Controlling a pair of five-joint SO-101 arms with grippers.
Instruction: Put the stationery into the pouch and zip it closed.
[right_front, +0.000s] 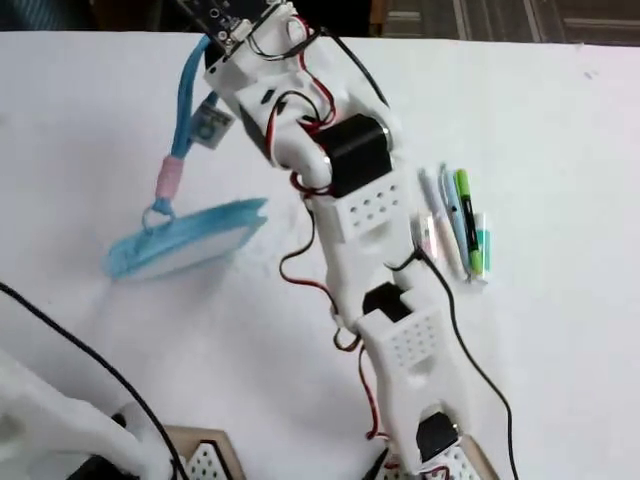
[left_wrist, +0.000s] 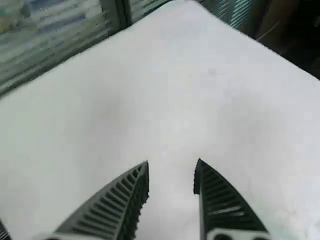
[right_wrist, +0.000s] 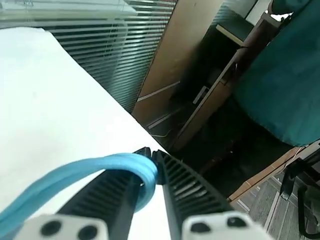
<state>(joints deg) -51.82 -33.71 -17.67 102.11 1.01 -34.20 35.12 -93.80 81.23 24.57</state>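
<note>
The right pincer is clenching a loop of the blue cord strap, with the cord sitting just behind its tips. From the grip the strap is running down and away, through a pink sleeve, to the light-blue fabric pouch. The pouch is lying tilted on the white counter, well apart from the pincer; whether it is fully resting or partly lifted I cannot tell.

The step in hand is looking like positioning the pouch by its strap. Doing it well is probably calling for a firm clench, a slow pull so the pouch is not swinging, and a set-down with the zip side facing up and toward the stationery.

The pens and markers are lying in a tight row well apart from the pincer, on the other side of its own arm from the pouch. The left pincer is hanging released over bare counter, free to steady the pouch.

The right pincer's tips are sitting right at the counter's far rim, so hardly any room is lying beyond them. The open room is lying back toward the arm bases.
</note>
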